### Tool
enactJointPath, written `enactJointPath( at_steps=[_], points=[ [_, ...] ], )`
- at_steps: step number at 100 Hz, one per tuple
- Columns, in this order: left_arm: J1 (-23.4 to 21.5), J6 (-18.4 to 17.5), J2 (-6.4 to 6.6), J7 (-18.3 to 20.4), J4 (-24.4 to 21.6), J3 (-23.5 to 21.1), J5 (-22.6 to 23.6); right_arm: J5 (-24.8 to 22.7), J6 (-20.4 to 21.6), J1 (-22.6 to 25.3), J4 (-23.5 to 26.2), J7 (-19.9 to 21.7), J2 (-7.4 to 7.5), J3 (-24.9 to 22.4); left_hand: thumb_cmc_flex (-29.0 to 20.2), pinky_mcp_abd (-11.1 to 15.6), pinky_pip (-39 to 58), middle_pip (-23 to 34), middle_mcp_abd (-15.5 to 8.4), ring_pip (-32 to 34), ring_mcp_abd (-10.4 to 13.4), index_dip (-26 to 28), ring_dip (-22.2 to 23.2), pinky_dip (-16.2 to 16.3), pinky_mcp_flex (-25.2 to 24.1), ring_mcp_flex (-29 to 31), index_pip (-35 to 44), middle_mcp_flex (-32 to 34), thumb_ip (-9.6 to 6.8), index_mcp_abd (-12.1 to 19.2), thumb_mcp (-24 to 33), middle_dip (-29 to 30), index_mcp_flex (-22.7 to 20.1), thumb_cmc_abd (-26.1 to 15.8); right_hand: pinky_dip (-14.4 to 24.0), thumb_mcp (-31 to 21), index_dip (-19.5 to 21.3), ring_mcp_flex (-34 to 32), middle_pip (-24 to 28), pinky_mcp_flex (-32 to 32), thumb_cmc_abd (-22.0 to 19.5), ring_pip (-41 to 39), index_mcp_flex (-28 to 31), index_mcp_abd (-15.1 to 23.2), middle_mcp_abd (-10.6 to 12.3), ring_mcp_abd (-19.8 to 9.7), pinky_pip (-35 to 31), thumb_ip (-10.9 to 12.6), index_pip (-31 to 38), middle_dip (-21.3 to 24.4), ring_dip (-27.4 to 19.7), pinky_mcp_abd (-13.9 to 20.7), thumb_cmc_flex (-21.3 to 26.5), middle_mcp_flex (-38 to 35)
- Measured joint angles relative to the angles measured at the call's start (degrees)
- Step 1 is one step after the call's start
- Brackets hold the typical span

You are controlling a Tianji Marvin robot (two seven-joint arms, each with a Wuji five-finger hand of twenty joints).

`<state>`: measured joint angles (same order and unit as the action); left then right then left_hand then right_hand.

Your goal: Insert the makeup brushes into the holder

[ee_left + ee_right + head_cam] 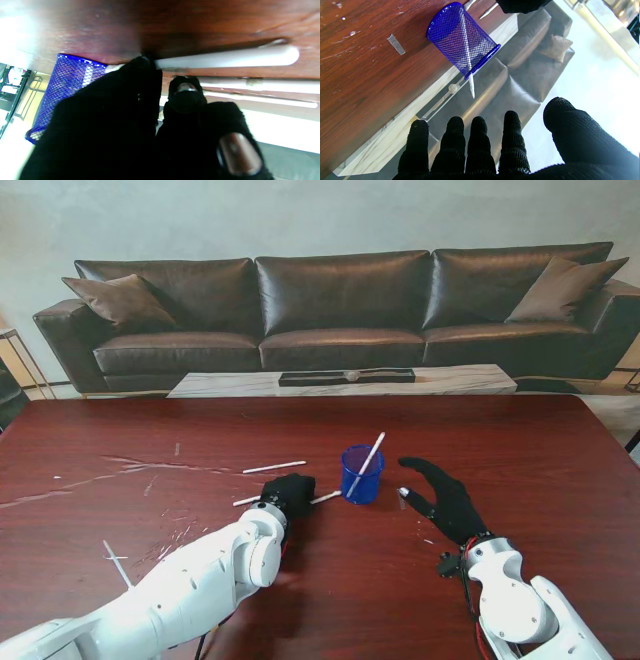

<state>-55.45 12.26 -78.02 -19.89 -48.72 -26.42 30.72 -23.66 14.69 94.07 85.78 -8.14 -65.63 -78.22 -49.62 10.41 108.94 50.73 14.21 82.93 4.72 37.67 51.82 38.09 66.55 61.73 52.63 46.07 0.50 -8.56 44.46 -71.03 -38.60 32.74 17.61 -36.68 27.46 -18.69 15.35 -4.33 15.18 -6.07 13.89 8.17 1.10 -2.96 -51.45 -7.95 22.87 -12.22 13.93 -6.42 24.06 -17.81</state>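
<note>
Left hand [290, 493] fingers curled onto white brush [325, 497] at holder's [360, 475] 8 o'clock, hold unclear; pinch mid-shaft before lifting; right hand [445, 498] spread, empty

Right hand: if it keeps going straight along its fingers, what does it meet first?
Probably the blue holder: the open right hand points towards it, though depth is unclear.

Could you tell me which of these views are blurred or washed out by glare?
Stand view: sharp and evenly lit. Left wrist view: soft; the left hand is a dark blur, with blown-out white along one side. Right wrist view: the blue mesh holder is crisp, but the wall beyond the right hand is overexposed.
</note>
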Motion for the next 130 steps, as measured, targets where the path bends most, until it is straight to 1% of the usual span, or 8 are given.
enactJointPath(
  at_steps=[7, 21, 28, 44, 57, 85, 109, 130],
  points=[
    [0.3, -0.7, -0.11, -0.3, 0.7, 0.3, 0.2, 0.0, 0.0, 0.0, 0.0, 0.0, 0.00, 0.0, 0.7, 0.0, 0.0, 1.0, -0.1, 0.3, 0.8, 0.0, -1.2, 0.6, 0.1, 1.7, 1.5, 1.1, -0.67, -0.8, 1.4, 1.0, 0.0, 0.1, 0.0, 0.0, 0.0, 0.0, 0.0, 0.0, 0.0, 0.0, 0.0, 0.0, 0.0, 0.0, 0.0, 0.0, 0.0, 0.0, 0.0, 0.0, 0.0, 0.0],
    [0.9, -2.0, -0.05, -0.6, 1.7, 1.6, 1.6, 0.0, 0.0, 0.0, 0.0, 0.0, 0.00, 0.0, 2.6, 0.0, 0.0, 2.8, -0.3, 0.8, 1.9, 2.5, -2.5, 1.7, 0.1, 3.9, 3.1, 2.4, -4.02, -4.2, 5.1, 1.8, 0.0, 0.8, 0.0, 0.0, 0.0, 0.0, 0.0, 0.0, 0.0, 0.0, 0.0, 0.0, 0.0, 0.0, 0.0, 0.0, 0.0, 0.0, 0.0, 0.0, 0.0, 0.0],
    [1.2, -2.4, 0.10, -0.6, 1.8, 2.0, 2.5, 0.0, 0.0, 0.0, 0.0, -0.1, 0.00, 0.0, 3.7, 0.0, 0.1, 3.1, -0.3, 1.2, 2.0, 4.4, -2.9, 2.6, 0.1, 4.0, 3.3, 2.5, -4.59, -4.8, 6.6, 2.0, 0.1, 1.0, 0.0, 0.0, 0.0, 0.0, 0.1, 0.0, 0.0, 0.0, 0.0, 0.0, 0.0, 0.0, 0.0, 0.0, 0.0, 0.0, 0.0, 0.0, 0.0, 0.0],
    [0.7, -2.2, 1.79, 1.4, -0.7, 1.9, 4.1, -0.1, 0.0, 0.0, 0.0, -0.1, 0.00, 0.0, 5.3, -0.1, 0.1, 3.8, -0.3, 1.9, 2.3, 9.8, -3.5, 4.1, 0.1, 5.4, 3.0, 3.6, -6.40, -6.0, 8.6, 2.5, 0.0, 1.3, 0.0, 0.0, 0.0, 0.0, 0.3, 0.0, 0.0, 0.0, 0.0, 0.0, 0.0, 0.0, 0.0, 0.0, 0.0, 0.0, 0.0, 0.0, 0.0, 0.0],
    [0.7, -2.3, 2.16, 1.4, -0.8, 2.0, 4.5, -0.1, 0.0, 0.0, -0.1, -0.1, 0.00, 0.0, 7.3, -0.1, 0.2, 4.0, -0.3, 2.3, 2.5, 14.2, -4.2, 5.3, 0.1, 6.0, 3.0, 4.2, -9.31, -6.3, 10.1, 2.5, -0.1, 1.3, 0.0, 0.0, 0.0, 0.0, 0.4, 0.0, 0.0, 0.0, 0.0, 0.0, 0.0, 0.0, 0.0, 0.0, 0.0, 0.0, 0.0, 0.0, 0.0, 0.0],
    [-0.4, -2.1, 2.45, 1.1, -1.7, 0.4, 4.5, -0.1, 0.0, 0.0, -0.1, -0.1, 0.00, 0.1, 7.6, -0.1, 0.2, 4.6, -0.3, 3.2, 2.8, 18.3, -5.0, 5.7, 0.1, 6.4, 2.9, 4.2, -10.13, -6.7, 10.0, 2.5, -0.7, 2.2, 0.0, 0.0, 0.0, 0.0, 0.4, 0.0, 0.0, 0.0, 0.0, 0.0, 0.0, 0.0, 0.0, 0.0, 0.0, 0.0, 0.0, 0.0, 0.0, 0.0],
    [-2.2, -1.3, 3.73, 0.8, -6.0, -2.2, 5.3, -0.1, 0.0, -0.1, -0.2, -0.1, 0.00, 0.1, 7.6, -0.1, 0.3, 5.4, -0.3, 4.6, 3.2, 20.6, -5.1, 6.9, 0.1, 6.6, 2.9, 4.2, -10.13, -6.7, 9.7, 2.5, -0.7, 2.2, 0.0, 0.0, 0.0, 0.0, 0.4, 0.0, 0.0, 0.0, 0.0, 0.0, 0.0, 0.0, 0.0, 0.0, 0.0, 0.0, 0.0, 0.0, 0.0, 0.0],
    [-3.2, -0.8, 3.87, -0.4, -8.5, -4.9, 5.1, -0.1, 0.0, -0.1, -0.2, -0.1, 0.00, 0.1, 8.1, -0.1, 0.4, 5.9, -0.3, 5.4, 3.5, 22.5, -5.3, 8.1, 0.1, 6.8, 2.9, 4.2, -10.14, -6.8, 9.4, 2.5, -0.7, 2.2, 0.0, 0.0, 0.0, 0.0, 0.4, 0.0, 0.0, 0.0, 0.0, 0.0, 0.0, 0.0, 0.0, 0.0, 0.0, 0.0, 0.0, 0.0, 0.0, 0.0]
  ],
)
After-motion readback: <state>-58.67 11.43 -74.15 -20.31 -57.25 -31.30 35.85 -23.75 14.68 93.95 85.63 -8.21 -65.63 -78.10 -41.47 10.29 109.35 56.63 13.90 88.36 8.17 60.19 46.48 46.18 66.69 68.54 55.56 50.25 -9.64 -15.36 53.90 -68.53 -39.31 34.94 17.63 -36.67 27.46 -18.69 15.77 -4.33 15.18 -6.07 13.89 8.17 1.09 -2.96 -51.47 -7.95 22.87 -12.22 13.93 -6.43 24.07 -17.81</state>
